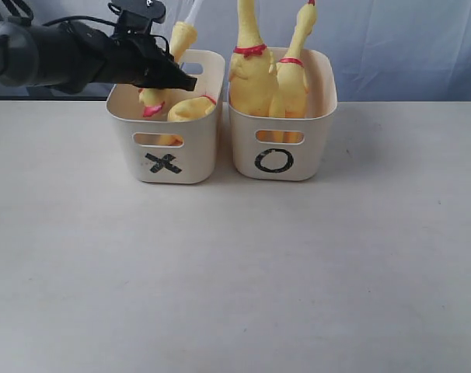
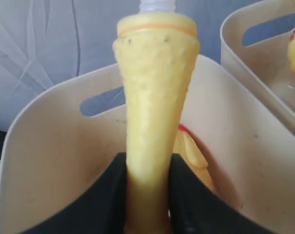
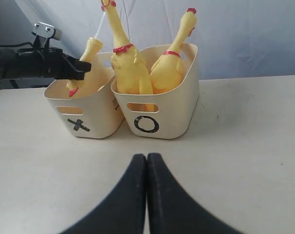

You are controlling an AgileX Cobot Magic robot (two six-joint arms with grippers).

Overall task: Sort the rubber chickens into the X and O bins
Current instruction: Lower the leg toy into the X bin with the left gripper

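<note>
Two cream bins stand side by side: the X bin (image 1: pixel 167 159) on the left, the O bin (image 1: pixel 278 155) on the right. My left gripper (image 1: pixel 183 76) reaches over the X bin, shut on the yellow chicken neck (image 2: pixel 155 97) with the white tube (image 2: pixel 157 5) at its end. A headless chicken body (image 1: pixel 190 107) lies in the X bin beside it. Two whole long-necked chickens (image 1: pixel 251 70) (image 1: pixel 292 74) stand upright in the O bin. My right gripper (image 3: pixel 146 157) is shut and empty, over the table in front of the bins.
The pale table (image 1: pixel 235 272) stretches in front of the bins. A wrinkled blue-grey cloth backdrop (image 1: pixel 406 39) hangs behind them. The left arm (image 1: pixel 57 54) extends in from the left, above the table.
</note>
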